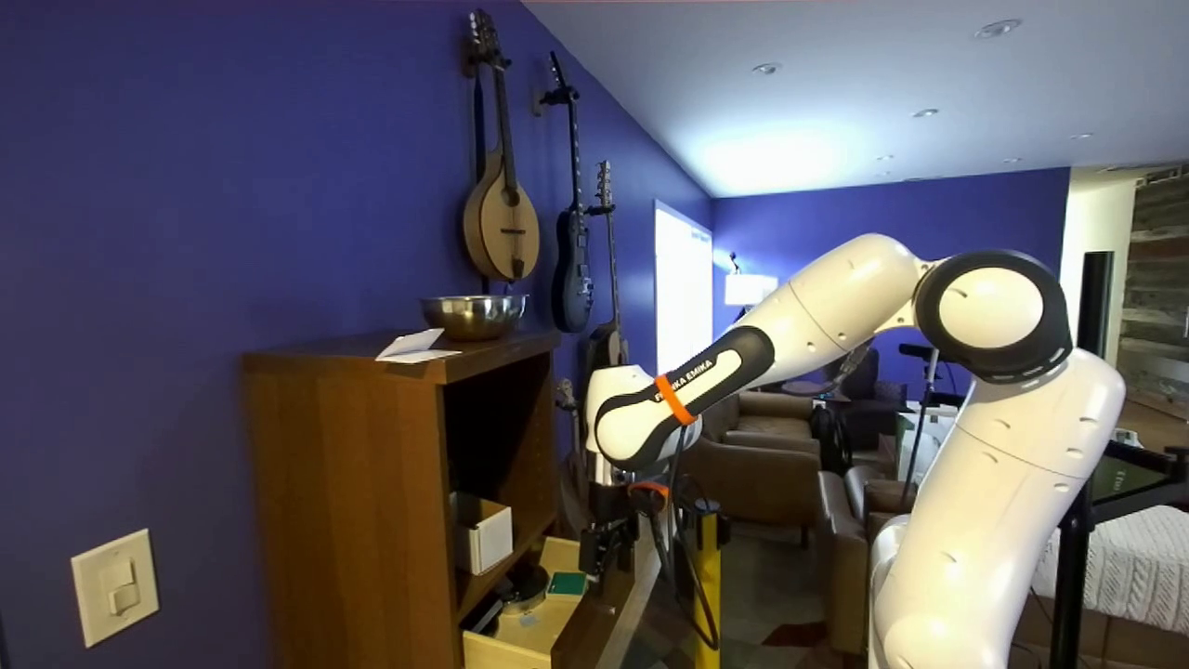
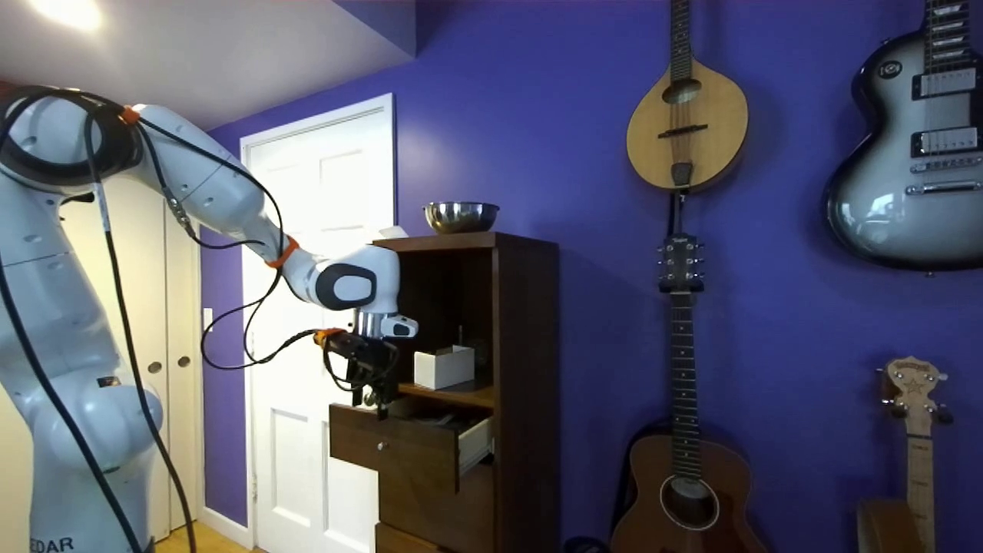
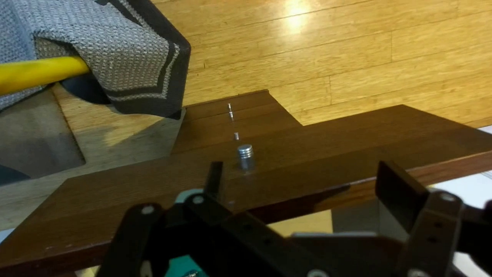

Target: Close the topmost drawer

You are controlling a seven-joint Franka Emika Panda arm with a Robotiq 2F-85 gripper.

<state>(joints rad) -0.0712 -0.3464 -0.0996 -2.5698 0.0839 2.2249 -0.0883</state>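
The topmost drawer (image 2: 418, 455) stands pulled out of the brown cabinet (image 2: 527, 369), with its brown front and silver knob facing out. Its pale wood side (image 1: 502, 654) and inside show in an exterior view, with a green box (image 1: 567, 583) and dark items in it. In the wrist view the drawer front (image 3: 307, 154) crosses the picture, with its knob (image 3: 246, 154) beyond the fingers. My gripper (image 3: 300, 177) is open and empty, fingers pointing down over the front's top edge. It also shows in both exterior views (image 1: 608, 550) (image 2: 370, 401). I cannot tell whether it touches the drawer.
A white box (image 2: 444, 367) sits on the shelf above the drawer. A steel bowl (image 1: 474, 317) and a folded white paper (image 1: 414, 347) are on the cabinet top. A yellow post (image 1: 708, 585) stands near the arm. Guitars hang along the purple wall.
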